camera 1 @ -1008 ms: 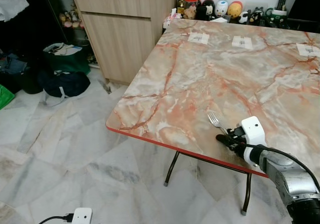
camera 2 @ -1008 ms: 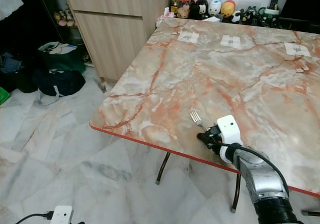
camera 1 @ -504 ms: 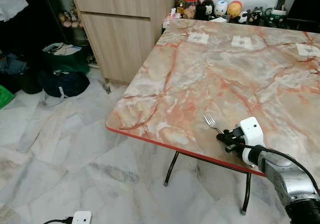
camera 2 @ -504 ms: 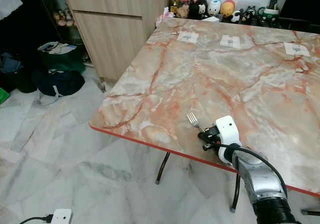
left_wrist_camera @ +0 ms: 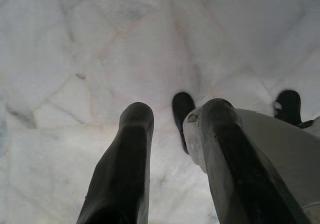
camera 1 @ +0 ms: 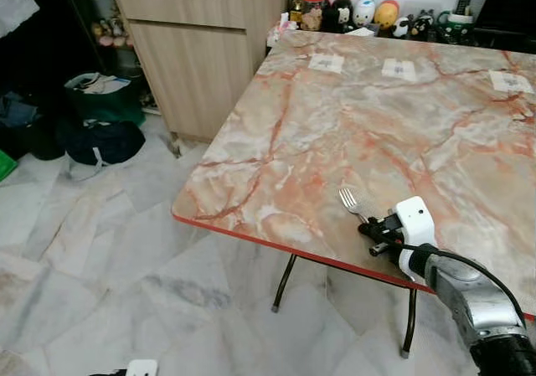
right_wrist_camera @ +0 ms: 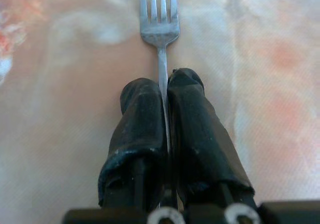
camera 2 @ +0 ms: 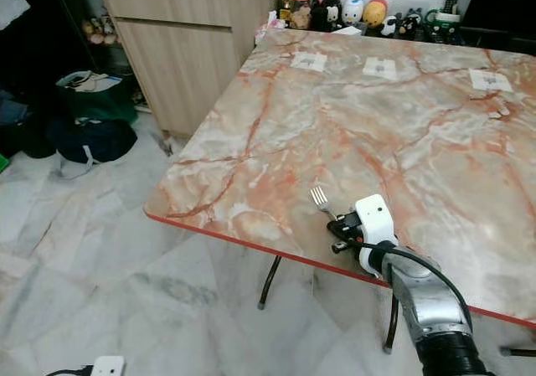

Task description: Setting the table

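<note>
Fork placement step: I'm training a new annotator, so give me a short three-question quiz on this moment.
1. True or false: the right gripper has its fingers closed on the fork.
2. Multiple choice: where is the fork? A) on the floor B) over the marble table, near its front edge C) on the wooden cabinet
3. Fill in: the left gripper looks down at the pale ____ floor.

Key: 1 true; 2 B; 3 marble. The fork's tines point away from the robot, across the tabletop.
</note>
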You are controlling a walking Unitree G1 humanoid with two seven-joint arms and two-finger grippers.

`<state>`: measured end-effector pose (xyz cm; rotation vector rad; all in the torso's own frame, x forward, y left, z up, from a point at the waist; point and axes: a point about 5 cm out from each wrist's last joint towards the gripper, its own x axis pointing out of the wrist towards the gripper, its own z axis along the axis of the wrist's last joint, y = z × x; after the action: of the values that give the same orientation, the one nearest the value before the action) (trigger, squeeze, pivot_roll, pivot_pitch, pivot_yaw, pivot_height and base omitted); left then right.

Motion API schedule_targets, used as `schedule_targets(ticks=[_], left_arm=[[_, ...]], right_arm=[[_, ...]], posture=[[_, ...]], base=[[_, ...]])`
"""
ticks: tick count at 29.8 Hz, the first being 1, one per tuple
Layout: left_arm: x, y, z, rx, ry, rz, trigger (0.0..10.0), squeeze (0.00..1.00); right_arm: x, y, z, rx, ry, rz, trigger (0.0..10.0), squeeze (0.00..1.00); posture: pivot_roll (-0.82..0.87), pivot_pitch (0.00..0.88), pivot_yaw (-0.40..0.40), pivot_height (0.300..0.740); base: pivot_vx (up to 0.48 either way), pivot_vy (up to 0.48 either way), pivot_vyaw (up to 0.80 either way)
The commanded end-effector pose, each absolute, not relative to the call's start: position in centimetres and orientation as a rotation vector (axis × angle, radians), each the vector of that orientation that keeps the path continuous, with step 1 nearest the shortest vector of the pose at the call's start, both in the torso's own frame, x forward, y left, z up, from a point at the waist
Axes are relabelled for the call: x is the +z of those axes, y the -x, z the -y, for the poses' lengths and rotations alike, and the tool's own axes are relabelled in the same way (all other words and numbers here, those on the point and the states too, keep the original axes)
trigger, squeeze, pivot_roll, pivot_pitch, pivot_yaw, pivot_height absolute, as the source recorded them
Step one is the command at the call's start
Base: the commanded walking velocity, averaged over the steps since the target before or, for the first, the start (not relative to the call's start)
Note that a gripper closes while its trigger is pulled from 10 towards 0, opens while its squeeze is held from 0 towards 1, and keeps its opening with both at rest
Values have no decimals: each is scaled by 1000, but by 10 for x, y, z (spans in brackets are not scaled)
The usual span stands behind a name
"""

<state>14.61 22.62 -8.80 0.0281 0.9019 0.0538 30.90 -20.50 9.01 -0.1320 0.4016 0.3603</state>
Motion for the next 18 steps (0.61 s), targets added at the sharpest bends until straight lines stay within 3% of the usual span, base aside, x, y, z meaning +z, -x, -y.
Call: schedule_targets(ticks=[1,6,11,18], left_arm=[[-91,-138,-229,64,-42,-938,10000,0],[-89,-141,-233,74,-44,-934,10000,0],[-84,-146,-244,83,-51,-915,10000,0],[-85,-140,-248,79,-72,-923,10000,0]], right_arm=[[85,-307,208,276,142,-386,10000,0],[110,-314,207,168,106,-209,10000,0],[142,-316,188,50,47,13,10000,0],[143,-311,177,4,22,62,10000,0]], posture=[[-50,109,37,740],[-59,102,37,740],[-72,72,32,740],[-72,50,22,740]], base=[[0,0,0],[0,0,0],[0,0,0],[0,0,0]])
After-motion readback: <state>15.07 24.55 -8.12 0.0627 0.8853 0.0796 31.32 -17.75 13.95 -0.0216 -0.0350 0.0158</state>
